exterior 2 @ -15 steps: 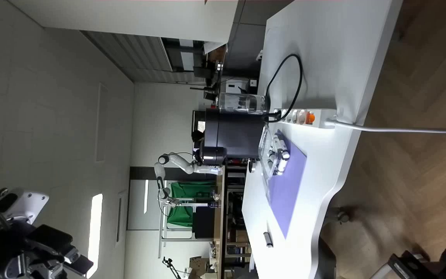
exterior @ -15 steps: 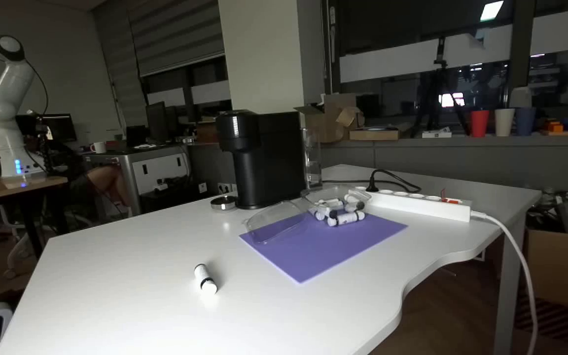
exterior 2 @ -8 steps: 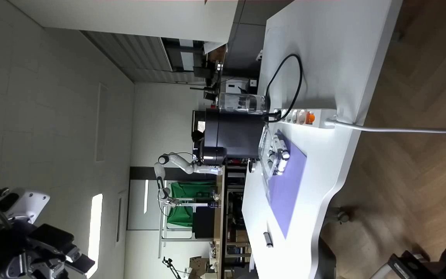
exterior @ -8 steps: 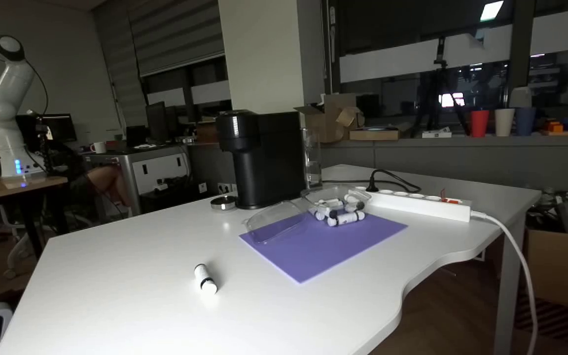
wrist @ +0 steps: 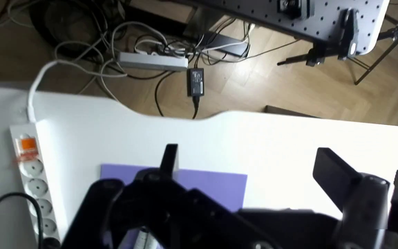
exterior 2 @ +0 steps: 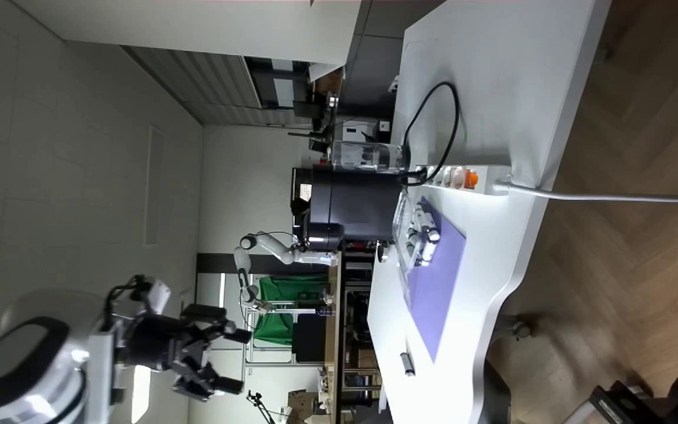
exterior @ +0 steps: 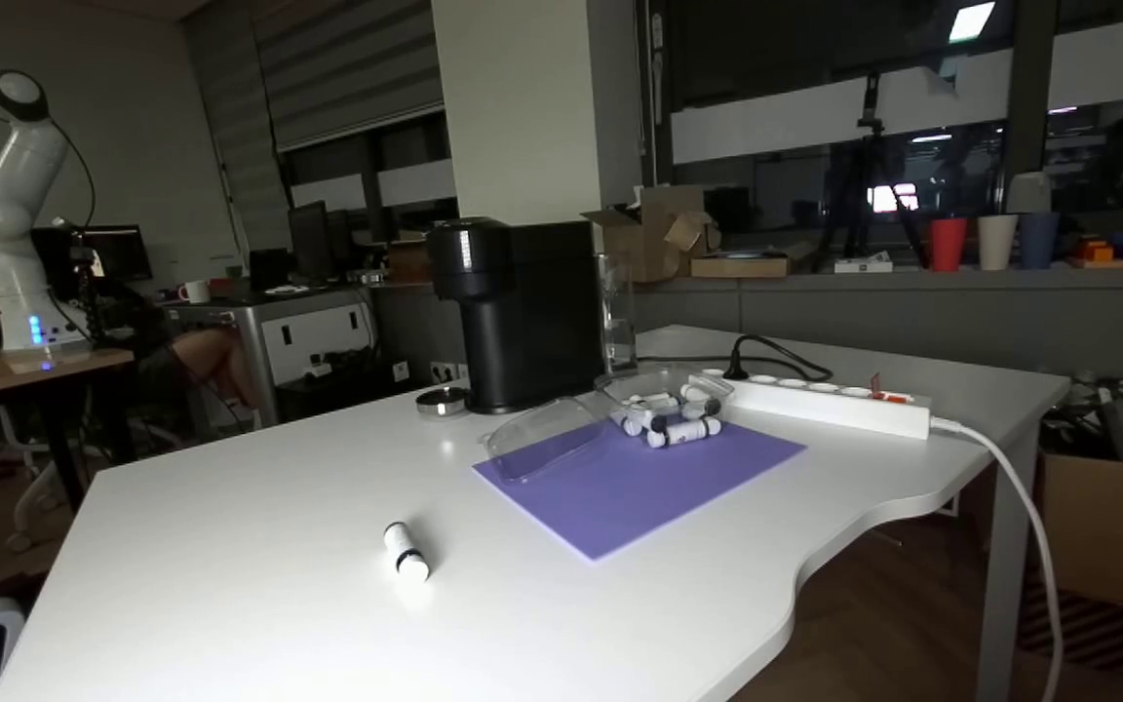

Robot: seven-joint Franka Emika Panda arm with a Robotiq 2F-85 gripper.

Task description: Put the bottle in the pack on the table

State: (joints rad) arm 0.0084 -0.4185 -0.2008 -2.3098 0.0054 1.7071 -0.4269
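Note:
The small white bottle (exterior: 406,553) lies on its side on the white table (exterior: 230,526), apart from the purple mat (exterior: 620,502). It also shows in an exterior view (exterior 2: 408,364), but is hidden in the wrist view. The pack (exterior: 683,430) is a cluster of white bottles with dark ends in a clear plastic tray on the mat's far part; it shows too in an exterior view (exterior 2: 429,250). In the wrist view a bit of it (wrist: 143,241) peeks out below a finger. My gripper (exterior 2: 236,360) is open and empty, high above the table; its fingers spread wide in the wrist view (wrist: 247,155).
A tall black coffee machine (exterior: 532,312) stands behind the mat. A white power strip (exterior: 815,408) with a cable lies beside the pack. A clear plastic lid (exterior: 547,441) leans open on the mat's edge. A round metal dish (exterior: 443,401) sits by the machine. Another arm (exterior: 11,214) stands in the background.
In an exterior view my gripper has moved right in the picture from the lower left corner, bringing more of the arm into view. The bottle and pack have not moved.

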